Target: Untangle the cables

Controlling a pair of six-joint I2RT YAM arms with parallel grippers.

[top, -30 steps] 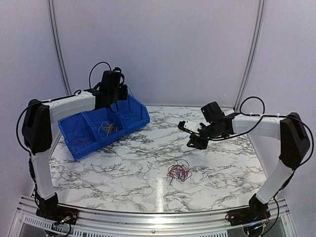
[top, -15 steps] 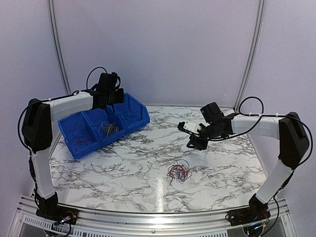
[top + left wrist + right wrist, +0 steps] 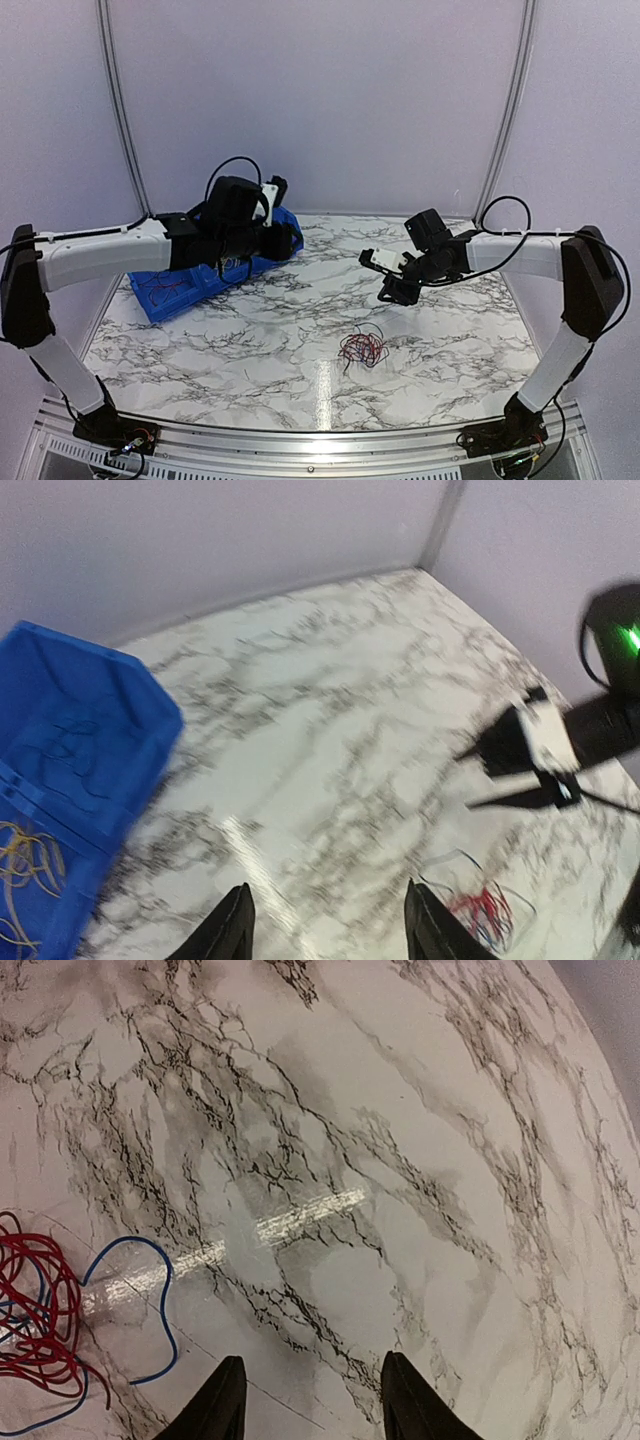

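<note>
Tangled cables (image 3: 362, 348), mostly red with some blue, lying as one small clump on the marble table (image 3: 250, 350), near its middle and well apart from both arms. One blue strand (image 3: 150, 1300) loops out of the clump towards the right gripper (image 3: 312, 1400), which hangs above bare marble just beside the wires, jaws apart and holding nothing. The left gripper (image 3: 328, 925) is likewise spread and empty, high over the table near the blue bin (image 3: 90, 730); its view is blurred. Likely faults: a pinch into the heart of the clump would lift the whole knot unsorted; a pinch on the stray loop may drag the red wires along or slip off so thin a strand; fingertips pressed onto the hard marble may miss it altogether. Yellow wires (image 3: 25, 860) already sit in one bin compartment, so a mixed drop would spoil the sorting. In the top view the left arm (image 3: 120, 250) crosses over the bin and hides most of it
</note>
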